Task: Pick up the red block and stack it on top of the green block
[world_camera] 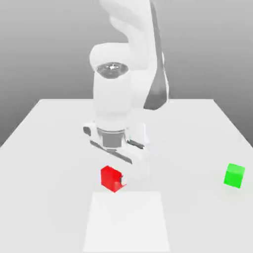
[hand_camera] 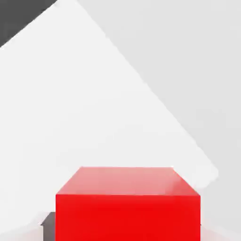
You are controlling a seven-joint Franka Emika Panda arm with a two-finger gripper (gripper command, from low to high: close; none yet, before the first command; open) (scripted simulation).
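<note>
Above the near middle of the white table, the gripper hangs fingers-down from the arm's wrist, clamped on the red block. The jaws are drawn in as far as the cube's width allows, one finger on each of two opposite faces. The cube sits between the fingers and appears lifted slightly clear of the surface; a pale patch of table lies just below it in the exterior view. In the hand view the red block sits at the bottom, centred left to right, and close to the lens, its upper face level. That suggests a square, centred hold, which matters because a skewed grip would carry through to a skewed stack.

The green block rests alone on the table, well apart from the gripper, toward the exterior view's right edge and at roughly the same depth as the red one. Nothing stands between the two cubes.

Judgement: the pick is complete and the carry is the step in hand. The vertical wrist is likely kept so the cube's lower face stays flat for release. The next move calls for enough height to pass over the green block's top, then a sideways travel toward the exterior view's right, then a descent aligned face to face. Main risk: the cubes are about equal in size, so a small lateral offset at release could leave the red one overhanging or tip it off.
</note>
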